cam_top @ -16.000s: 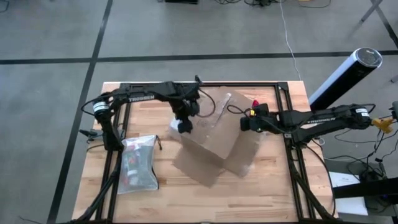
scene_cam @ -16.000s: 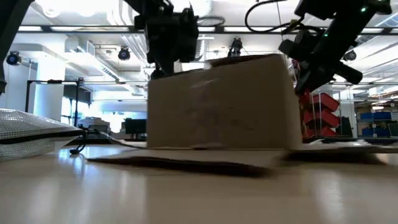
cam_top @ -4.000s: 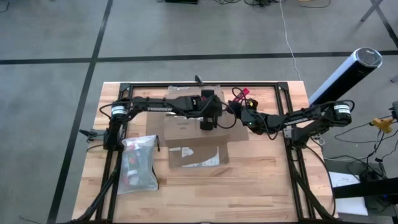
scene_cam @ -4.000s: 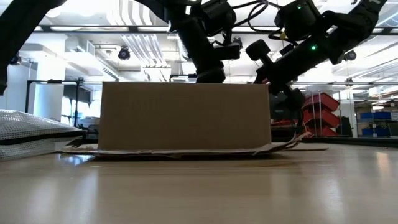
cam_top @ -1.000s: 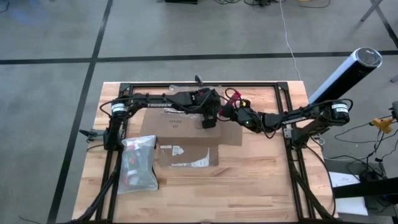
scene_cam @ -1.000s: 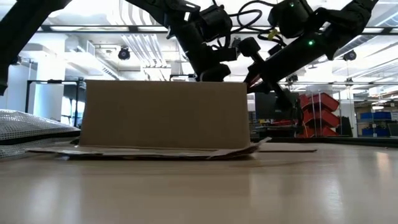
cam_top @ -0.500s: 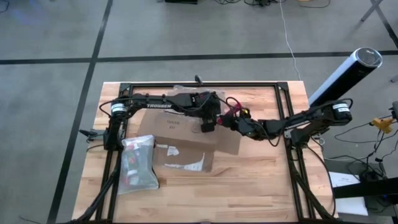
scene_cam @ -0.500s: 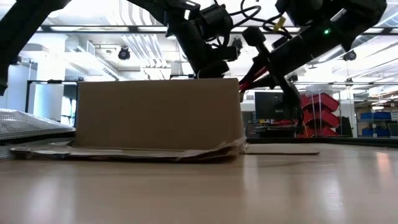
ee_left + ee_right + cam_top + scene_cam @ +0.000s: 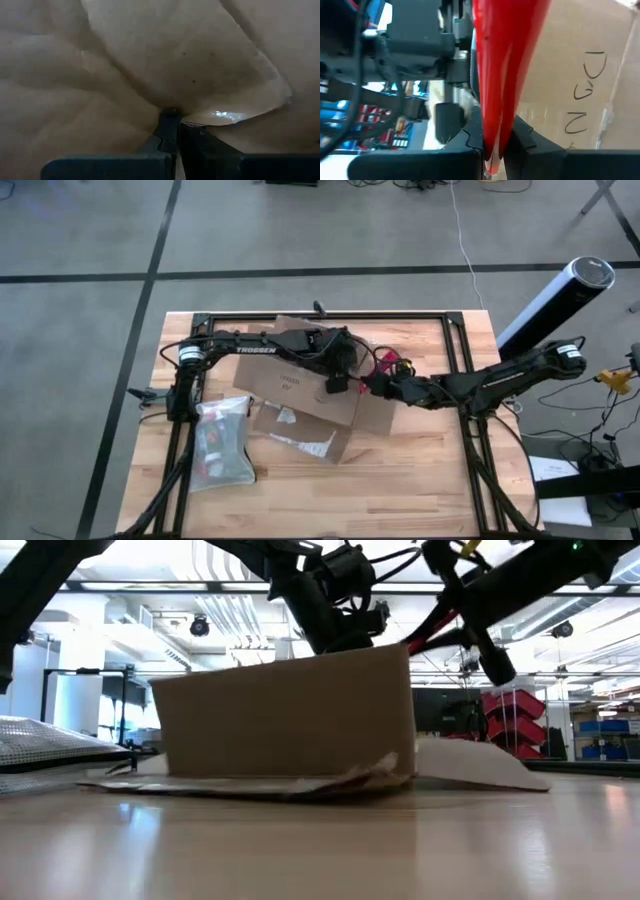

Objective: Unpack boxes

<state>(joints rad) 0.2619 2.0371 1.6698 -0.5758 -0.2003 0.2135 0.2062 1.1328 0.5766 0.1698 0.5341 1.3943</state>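
Jaws of the left gripper [image 9: 336, 383] are clenched on a corrugated flap of the brown cardboard box [image 9: 300, 385], which sits skewed near the middle of the wooden surface [image 9: 420, 480], its flaps splayed flat and a white label [image 9: 300, 442] on the near one. Right gripper [image 9: 372, 383] jaws pinch a smooth red utility knife [image 9: 502, 55] just beside the box's right edge. A translucent mesh zip pouch [image 9: 222, 442] lies left of the box. Both arms reach inward, stretched low over it.
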